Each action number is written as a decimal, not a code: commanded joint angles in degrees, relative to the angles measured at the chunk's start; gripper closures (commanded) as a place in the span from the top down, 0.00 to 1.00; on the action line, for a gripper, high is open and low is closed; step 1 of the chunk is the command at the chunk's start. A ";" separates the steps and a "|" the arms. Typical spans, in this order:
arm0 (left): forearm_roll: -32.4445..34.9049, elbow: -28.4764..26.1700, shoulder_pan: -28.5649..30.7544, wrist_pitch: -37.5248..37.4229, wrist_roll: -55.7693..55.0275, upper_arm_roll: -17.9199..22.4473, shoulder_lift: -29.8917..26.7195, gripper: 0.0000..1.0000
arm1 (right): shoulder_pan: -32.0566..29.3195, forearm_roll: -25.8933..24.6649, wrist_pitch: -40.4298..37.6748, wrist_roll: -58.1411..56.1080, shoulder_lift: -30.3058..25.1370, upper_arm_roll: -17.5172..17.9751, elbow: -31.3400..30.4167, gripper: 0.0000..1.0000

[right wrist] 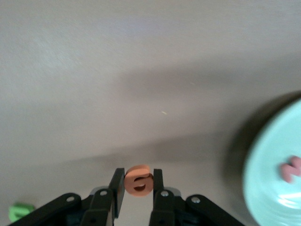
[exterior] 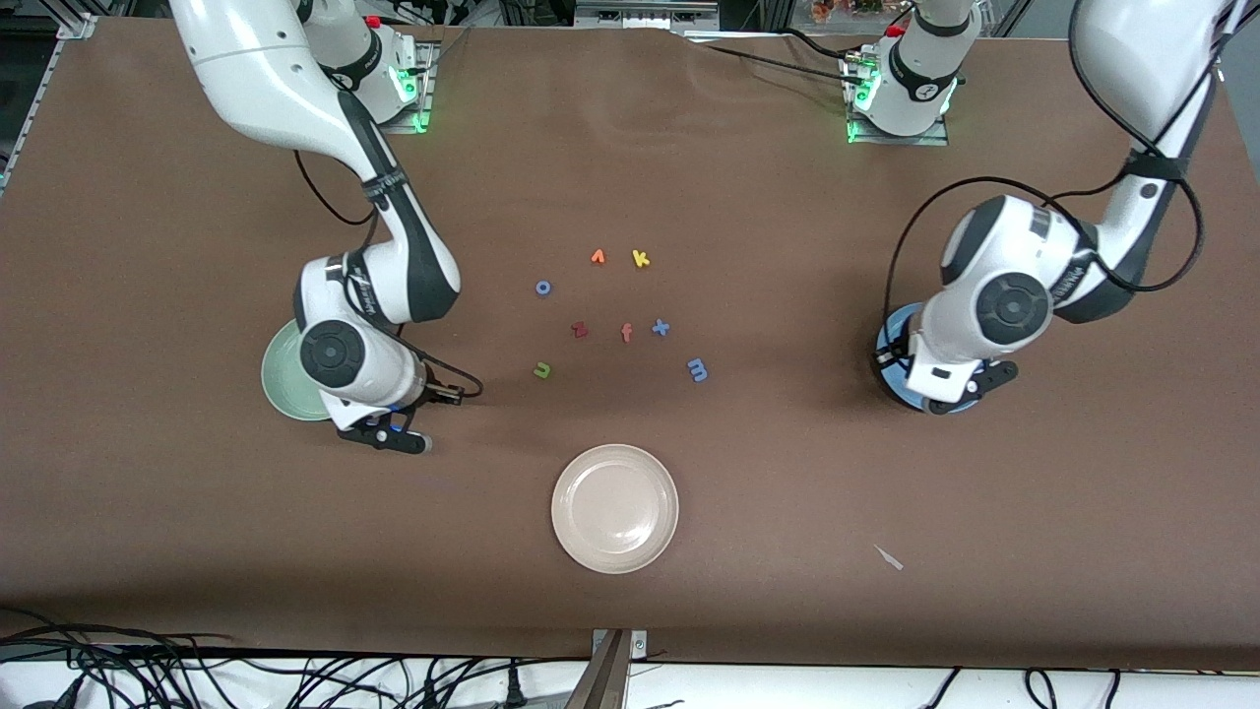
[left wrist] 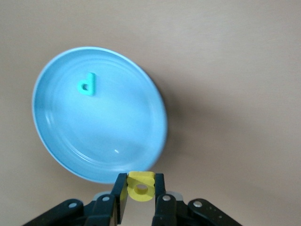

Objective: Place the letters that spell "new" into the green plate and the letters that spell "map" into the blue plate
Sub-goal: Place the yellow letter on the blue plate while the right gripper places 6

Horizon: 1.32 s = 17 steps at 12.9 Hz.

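Note:
My left gripper (left wrist: 141,188) is shut on the yellow a (left wrist: 141,186), over the rim of the blue plate (left wrist: 101,117). The teal p (left wrist: 86,85) lies in that plate. The left arm covers most of the blue plate (exterior: 894,330) in the front view. My right gripper (right wrist: 138,181) is shut on the orange e (right wrist: 138,179), over bare table beside the green plate (right wrist: 275,176). The pink w (right wrist: 291,168) lies in that plate. The green plate (exterior: 281,379) shows partly under the right arm. The green n (exterior: 541,370) and blue m (exterior: 697,369) lie mid-table.
A cream plate (exterior: 615,507) sits nearer the front camera. Loose letters lie mid-table: blue o (exterior: 542,288), dark red z (exterior: 579,330), salmon f (exterior: 626,333), blue x (exterior: 661,327), yellow k (exterior: 640,258) and another orange letter (exterior: 598,257). A white scrap (exterior: 889,557) lies toward the left arm's end.

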 commanded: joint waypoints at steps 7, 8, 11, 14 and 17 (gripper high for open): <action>6.91 -0.28 8.06 1.85 9.46 -0.73 7.73 1.00 | -0.06 -2.35 11.42 -19.34 -16.29 -8.37 -26.05 0.04; 6.83 -0.10 7.89 1.58 8.94 -1.16 7.03 1.00 | -0.06 -2.35 15.80 -22.50 -16.29 -9.51 -28.77 0.04; 4.12 3.40 6.22 -3.32 7.27 -5.36 3.07 1.00 | -0.41 -1.91 23.58 -28.33 -14.36 -11.63 -31.79 0.22; -0.55 8.33 4.91 -6.42 -4.64 -11.70 3.24 1.00 | -0.50 -1.29 20.70 -28.07 -14.53 -11.54 -29.78 1.00; 0.14 8.42 -3.94 -1.44 -17.57 -12.33 4.73 1.00 | 0.37 1.25 7.71 -22.73 -14.36 -11.10 -21.45 1.00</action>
